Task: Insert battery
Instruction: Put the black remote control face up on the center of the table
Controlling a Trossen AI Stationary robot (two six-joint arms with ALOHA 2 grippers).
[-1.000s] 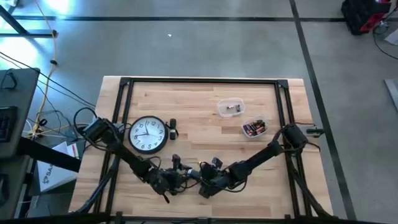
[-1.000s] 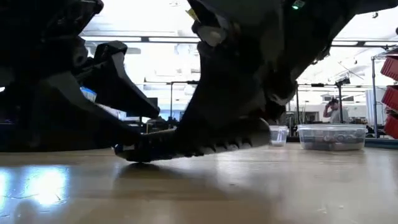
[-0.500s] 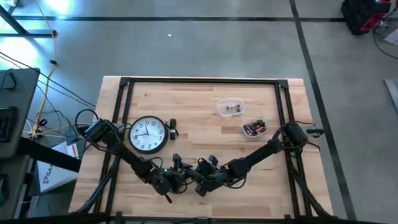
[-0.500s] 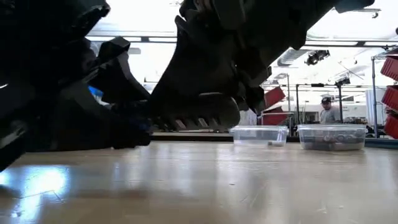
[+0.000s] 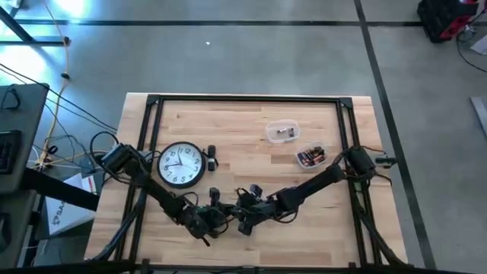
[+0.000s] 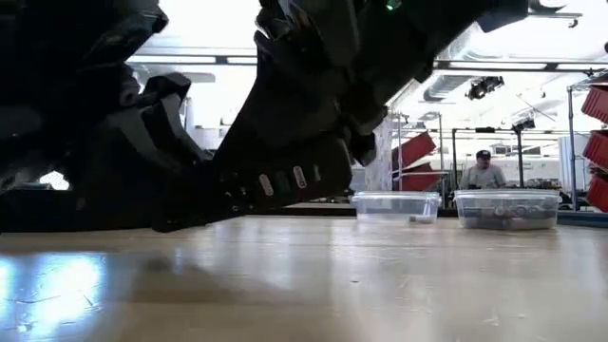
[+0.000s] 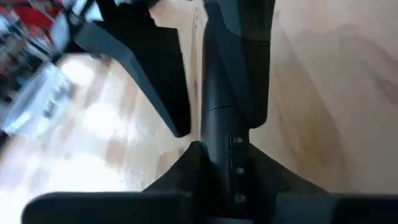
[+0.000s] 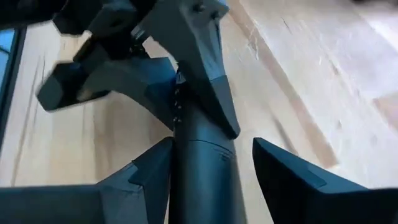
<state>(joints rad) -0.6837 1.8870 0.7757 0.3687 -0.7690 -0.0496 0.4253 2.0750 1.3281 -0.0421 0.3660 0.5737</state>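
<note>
Battery's not in either gripper as far as you can see. The only batteries (image 5: 310, 157) showing are the loose ones in the clear tub (image 5: 298, 160) on the right of the table (image 5: 243, 114), well apart from the action.

Both arms are down at the front edge, nose to nose. L gripper (image 5: 215, 218) looks clamped on a dark bar-shaped device (image 7: 224, 124) w/ a row of small dots along it. R gripper (image 5: 247, 215) is right at the other end of that bar, which runs straight into its wrist view, but you can't tell if it's gripping or just lined up.

Progress call: early. You've got the device up off the wood, per the low view, and that's about it. No open compartment visible, no cell picked. Prob still to do: expose the slot, fetch a cell from the tub, seat it, close up.

Count check:
- 2 arms, both busy
- 1 dark device
- 2 clear tubs: one w/ batteries, the second tub (image 5: 268, 128) behind it holding a few small grey bits, too small to name
- 1 wall clock (image 5: 181, 165), face up, left side
- 1 small dark piece (image 5: 211, 157) just beside the clock
- 1 person (image 6: 484, 172) far back in the room, not involved
</note>
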